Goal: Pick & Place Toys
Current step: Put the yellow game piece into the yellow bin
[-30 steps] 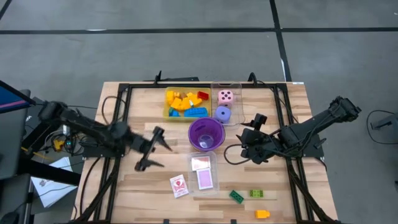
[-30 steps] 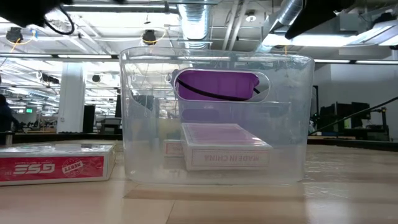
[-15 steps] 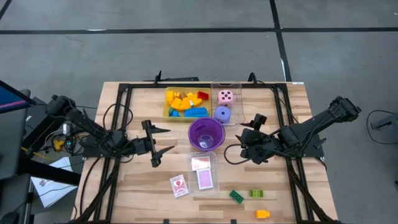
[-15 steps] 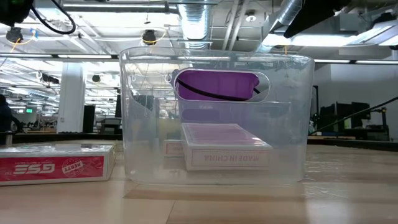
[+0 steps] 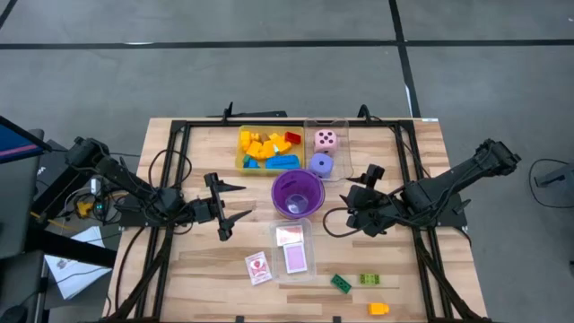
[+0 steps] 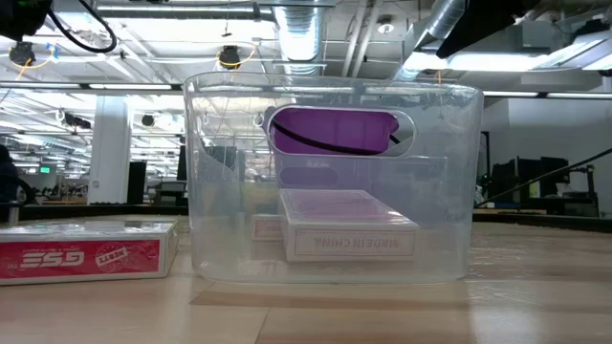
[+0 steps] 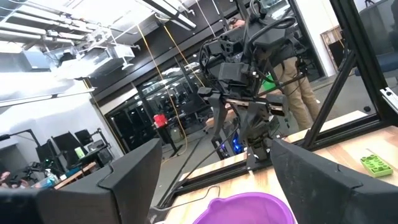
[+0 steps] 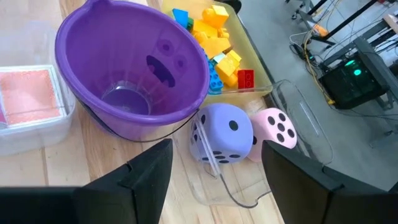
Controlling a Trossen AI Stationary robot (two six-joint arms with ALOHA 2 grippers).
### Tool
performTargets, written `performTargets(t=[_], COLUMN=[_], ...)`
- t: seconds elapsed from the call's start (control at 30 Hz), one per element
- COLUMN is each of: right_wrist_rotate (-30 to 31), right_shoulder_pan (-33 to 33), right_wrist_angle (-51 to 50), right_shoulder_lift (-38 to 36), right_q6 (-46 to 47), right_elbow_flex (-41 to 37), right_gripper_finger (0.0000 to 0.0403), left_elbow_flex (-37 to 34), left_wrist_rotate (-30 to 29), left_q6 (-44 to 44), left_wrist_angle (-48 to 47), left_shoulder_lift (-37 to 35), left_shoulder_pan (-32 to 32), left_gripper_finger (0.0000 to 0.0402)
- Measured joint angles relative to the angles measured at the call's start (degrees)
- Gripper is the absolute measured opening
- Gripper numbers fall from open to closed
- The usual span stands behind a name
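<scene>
Wooden table (image 5: 413, 269) w/ two arms; we see our left gripper (image 5: 231, 208) has swung up from nearer the front edge and now hangs empty, jaws apart, purple cup (image 5: 298, 194) just ahead of its tips. It was empty before too, next pick pending. Right gripper (image 5: 363, 199) unchanged, fingers apart, holding nothing, dice (image 8: 227, 133) just ahead. Loose bricks (image 5: 360, 282) lie nearer the front edge than it, card box (image 5: 257, 267) likewise from the left.

Purple cup (image 5: 298, 195) (empty) between yellow tray (image 5: 239, 164) and clear tray (image 5: 309, 268) on wooden table (image 5: 430, 152)
</scene>
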Motion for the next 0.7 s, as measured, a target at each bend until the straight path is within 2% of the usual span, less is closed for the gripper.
performTargets(t=[0.37, 0.5, 0.7], right_wrist_rotate=[-5.9, -10.61, -19.92], right_shoulder_pan=[0.0, 0.48, 4.19], right_wrist_angle=[-2.22, -2.17, -2.09], right_shoulder_lift=[0.0, 0.0, 0.89], right_q6=[6.57, 12.24, 21.5], right_elbow_flex=[0.0, -0.06, -0.48], right_gripper_finger=[0.024, 0.024, 0.024], left_elbow_flex=[0.0, 0.1, 0.11], left_wrist_rotate=[0.01, -0.11, -0.2], left_q6=[0.27, 7.14, 16.29], left_wrist_angle=[0.01, 1.87, 12.07], left_shoulder_lift=[0.0, -0.22, -0.22], left_shoulder_pan=[0.06, 0.16, 2.7], left_gripper_finger=[0.0296, 0.0296, 0.0296])
